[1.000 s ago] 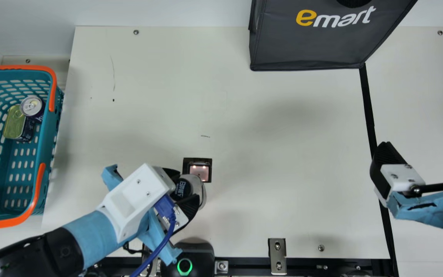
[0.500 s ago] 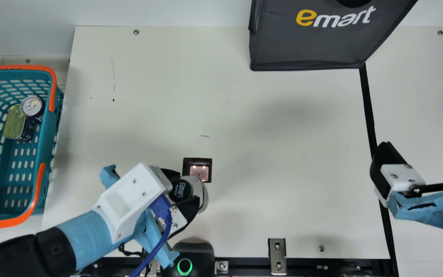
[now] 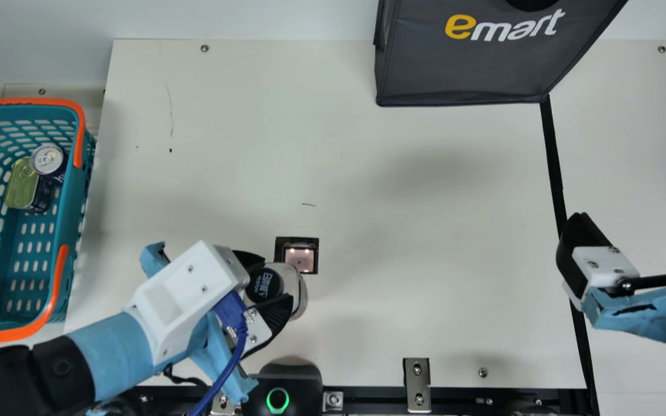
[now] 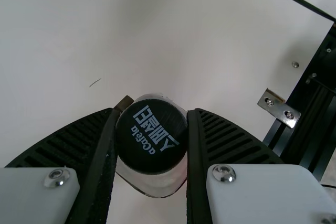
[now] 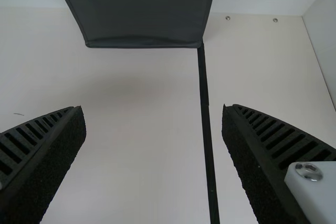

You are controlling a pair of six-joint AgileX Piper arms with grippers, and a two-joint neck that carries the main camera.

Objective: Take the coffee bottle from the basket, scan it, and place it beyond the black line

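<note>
Leftward slips the coffee bottle (image 3: 294, 281), pinched in my left hand (image 3: 272, 283), white lettering across its black cap (image 3: 264, 285); my right hand (image 3: 633, 228) is spread wide.

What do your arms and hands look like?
My left arm is black and light blue, with a white housing and blue cable. My right arm has light blue and white parts. Left gripper and right gripper have black ribbed fingers.
</note>
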